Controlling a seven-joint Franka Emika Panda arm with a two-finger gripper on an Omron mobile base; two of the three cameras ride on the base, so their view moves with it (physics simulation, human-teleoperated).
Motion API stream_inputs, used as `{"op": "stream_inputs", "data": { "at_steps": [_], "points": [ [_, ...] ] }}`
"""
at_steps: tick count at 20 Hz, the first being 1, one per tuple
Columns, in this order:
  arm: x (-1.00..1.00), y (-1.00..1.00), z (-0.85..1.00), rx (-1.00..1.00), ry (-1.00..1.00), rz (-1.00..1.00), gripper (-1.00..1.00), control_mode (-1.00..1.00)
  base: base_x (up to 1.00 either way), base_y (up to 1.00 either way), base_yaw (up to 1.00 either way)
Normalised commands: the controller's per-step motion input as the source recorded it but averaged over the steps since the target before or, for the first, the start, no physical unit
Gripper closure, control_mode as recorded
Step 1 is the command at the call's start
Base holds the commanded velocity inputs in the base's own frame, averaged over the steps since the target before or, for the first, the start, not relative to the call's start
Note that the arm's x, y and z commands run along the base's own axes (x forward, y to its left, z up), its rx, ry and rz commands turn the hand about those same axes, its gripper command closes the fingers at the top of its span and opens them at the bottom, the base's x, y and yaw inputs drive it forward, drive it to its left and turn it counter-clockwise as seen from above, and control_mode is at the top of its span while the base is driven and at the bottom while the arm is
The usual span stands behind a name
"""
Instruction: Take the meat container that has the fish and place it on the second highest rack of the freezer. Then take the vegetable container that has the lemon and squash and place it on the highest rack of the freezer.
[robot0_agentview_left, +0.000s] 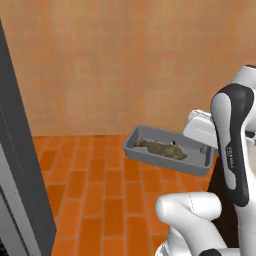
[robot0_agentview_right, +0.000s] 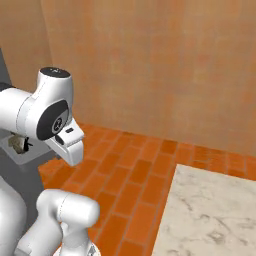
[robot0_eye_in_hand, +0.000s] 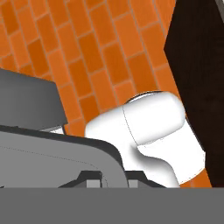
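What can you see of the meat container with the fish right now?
The meat container is a shallow grey rectangular tray with rounded corners and raised walls, plastic-looking. It hangs in the air above the brick floor, tilted slightly, its right end at the hand. The fish, flat and olive-brown, lies lengthwise inside, shorter than the tray.

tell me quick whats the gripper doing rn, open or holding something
Gripper: shut on the rim of the grey meat container, carrying it in the air with the fish inside.
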Motion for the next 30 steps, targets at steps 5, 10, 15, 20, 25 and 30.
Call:
{"op": "stream_inputs", "data": {
  "at_steps": [5,10,15,20,25,30],
  "points": [
    [0.00,0.00,0.00,0.00,0.00,0.00,1.00,1.00,0.93,0.00,0.53],
    [0.00,0.00,0.00,0.00,0.00,0.00,1.00,1.00,0.76,-0.12,0.69],
    [0.00,0.00,0.00,0.00,0.00,0.00,1.00,1.00,0.80,-0.19,0.66],
    [0.00,0.00,0.00,0.00,0.00,0.00,1.00,1.00,0.53,-0.20,0.69],
    [0.00,0.00,0.00,0.00,0.00,0.00,1.00,1.00,0.30,-0.08,0.75],
    [0.00,0.00,0.00,0.00,0.00,0.00,1.00,1.00,0.33,-0.04,0.76]
  ]
}}
